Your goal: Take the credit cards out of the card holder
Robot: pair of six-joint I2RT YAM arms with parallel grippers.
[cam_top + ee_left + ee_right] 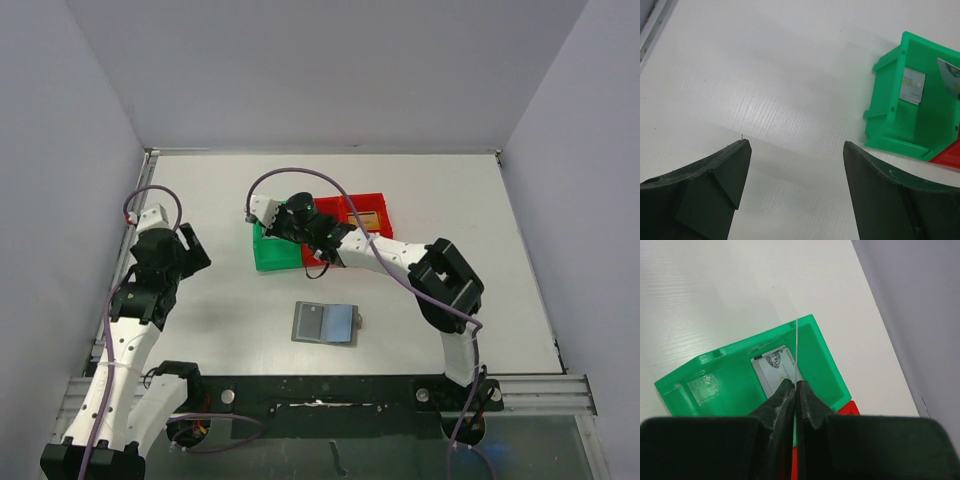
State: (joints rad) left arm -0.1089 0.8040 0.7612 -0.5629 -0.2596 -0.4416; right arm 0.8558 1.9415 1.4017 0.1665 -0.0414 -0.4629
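Note:
The grey card holder [325, 323] lies open and flat on the table in front of the arms, its bluish pockets facing up. My right gripper [795, 384] is shut on a thin credit card [796, 347], seen edge-on, directly over the green bin [730, 385]. A silvery-grey credit card [771, 369] lies flat on that bin's floor. In the top view the right gripper [290, 226] hangs above the green bin [268, 256]. My left gripper [795, 146] stands open over bare table, left of the green bin [890, 120], with nothing between its fingers.
A red bin [365, 212] adjoins the green one on its right, with a yellowish item inside. Grey walls close in the table on the left, right and back. The left arm [160, 265] is near the left edge.

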